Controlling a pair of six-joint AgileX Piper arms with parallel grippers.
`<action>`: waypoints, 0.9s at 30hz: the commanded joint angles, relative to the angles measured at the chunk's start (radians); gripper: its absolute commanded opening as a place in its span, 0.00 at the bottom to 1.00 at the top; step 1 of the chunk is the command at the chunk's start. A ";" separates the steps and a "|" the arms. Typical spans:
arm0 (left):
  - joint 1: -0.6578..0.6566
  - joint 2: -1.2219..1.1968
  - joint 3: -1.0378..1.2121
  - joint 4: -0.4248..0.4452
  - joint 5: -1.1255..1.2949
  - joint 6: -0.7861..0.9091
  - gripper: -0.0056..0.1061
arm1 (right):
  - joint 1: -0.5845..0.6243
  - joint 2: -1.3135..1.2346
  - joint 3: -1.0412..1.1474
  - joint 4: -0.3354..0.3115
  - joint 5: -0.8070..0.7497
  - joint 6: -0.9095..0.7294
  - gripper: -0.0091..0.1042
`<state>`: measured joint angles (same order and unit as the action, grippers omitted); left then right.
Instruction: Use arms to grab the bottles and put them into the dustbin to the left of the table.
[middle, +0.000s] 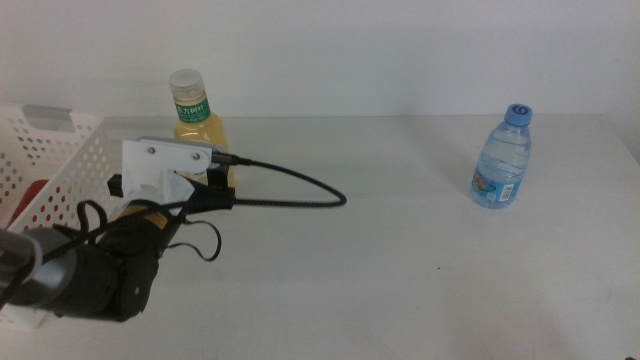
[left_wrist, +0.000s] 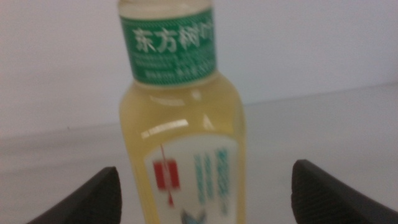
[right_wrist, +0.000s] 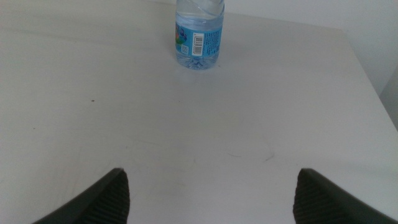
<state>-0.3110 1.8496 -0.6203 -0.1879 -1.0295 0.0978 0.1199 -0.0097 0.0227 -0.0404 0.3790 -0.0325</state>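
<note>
Left end effector (left_wrist: 202, 190) is spread wide with the yellow drink bottle (middle: 200, 130) standing just ahead of its jaws, not gripped, right beside the dustbin (middle: 55, 165). Green neck label reads 东方树叶. Right end effector (right_wrist: 211, 193) hangs released over bare surface (middle: 400, 260); the water bottle (middle: 503, 157) stands near the far right edge.

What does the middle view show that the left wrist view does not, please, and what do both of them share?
Only the middle view shows the white perforated plastic dustbin at the table's left edge, the small clear blue-capped water bottle standing far right, and the left arm's white housing with its black cable. Only the left wrist view shows the left pincer wide open, its jaws just short of the bottle without touching, and the label's print. Both show the upright yellow-drink bottle with green-white label on the matte white-grey table.
</note>
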 joint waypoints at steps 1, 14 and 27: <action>0.015 -0.022 -0.056 0.010 -0.071 -0.017 0.86 | -0.006 -0.027 -0.002 -0.014 -0.073 -0.010 0.73; 0.046 0.129 -0.287 0.024 0.024 -0.020 0.86 | -0.006 -0.027 -0.002 -0.014 -0.073 -0.010 0.73; 0.046 0.200 -0.391 -0.057 0.063 -0.021 0.57 | -0.006 -0.027 -0.002 -0.014 -0.073 -0.010 0.73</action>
<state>-0.2642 2.1023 -0.9844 -0.2207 -0.8999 0.0936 0.1199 -0.0097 0.0227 -0.0404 0.3790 -0.0325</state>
